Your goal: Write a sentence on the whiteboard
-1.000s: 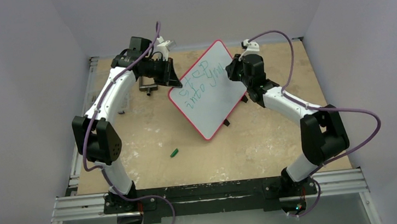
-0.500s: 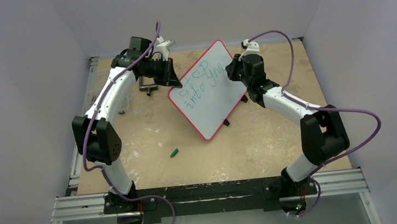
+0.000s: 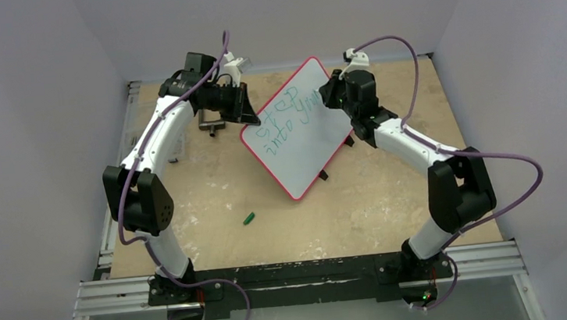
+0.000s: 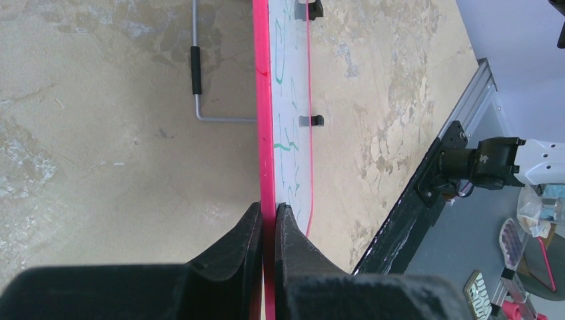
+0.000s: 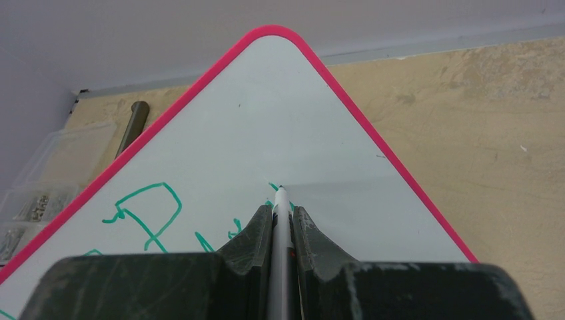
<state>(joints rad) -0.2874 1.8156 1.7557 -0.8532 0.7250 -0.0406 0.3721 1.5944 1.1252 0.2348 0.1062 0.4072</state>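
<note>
**Mid-sentence at the board.** The whiteboard [image 3: 303, 154] is seen raised at a slant above the table [image 3: 379, 206], gripped from one side and written on from the other. The sentence [image 3: 283, 121] is only partly laid down. Green letters reading "step" and "into" can be made out, with further letters beside them too small to be read with certainty. The rest of the white face below is bare, so the job is judged to be roughly half done.

The board's red rim is clamped edge-on between the closed fingers of the left gripper [image 4: 268, 209], with the written face running away from the fingertips. This hold is judged to serve as a brace, so that the surface is kept from sliding or swinging under the pen's pressure.

A white-barrelled marker [image 5: 280, 200] is pinched between the narrowed fingers of the right gripper [image 5: 282, 213]. Its tip juts just beyond the fingertips and appears to be set against the board at a fresh green stroke. The board's rounded top corner lies ahead of it.

A small green piece [image 3: 249, 218], possibly the marker's cap, is left lying on the table well apart from both sets of fingers. A bent metal rod [image 4: 197, 80] is seen beyond the left fingertips, on the board's unwritten side.
</note>
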